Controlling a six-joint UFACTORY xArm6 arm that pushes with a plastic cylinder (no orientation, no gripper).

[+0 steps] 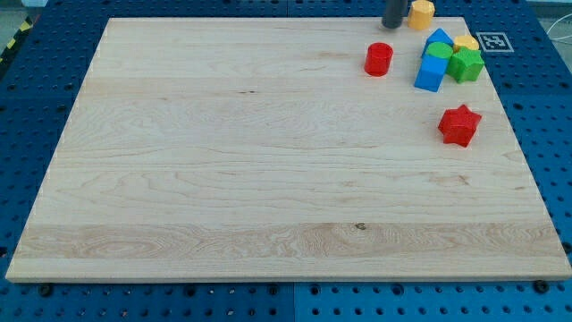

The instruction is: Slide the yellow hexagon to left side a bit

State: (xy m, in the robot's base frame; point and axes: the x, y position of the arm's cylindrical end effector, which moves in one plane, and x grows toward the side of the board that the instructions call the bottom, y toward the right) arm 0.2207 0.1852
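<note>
The yellow hexagon (421, 13) sits at the view's top right, near the board's top edge. My tip (394, 24) is just to its left, close beside it; I cannot tell whether it touches. The rod enters from the top edge of the view. A red cylinder (378, 59) stands below my tip. Further right is a tight cluster: a blue block (432, 70), a second blue piece (439, 41), a green block (465, 64) and a yellow block (466, 43). A red star (459, 124) lies below the cluster.
The blocks rest on a light wooden board (268, 161) set on a blue perforated table (27, 98). A black-and-white marker tag (493, 41) sits at the board's top right corner.
</note>
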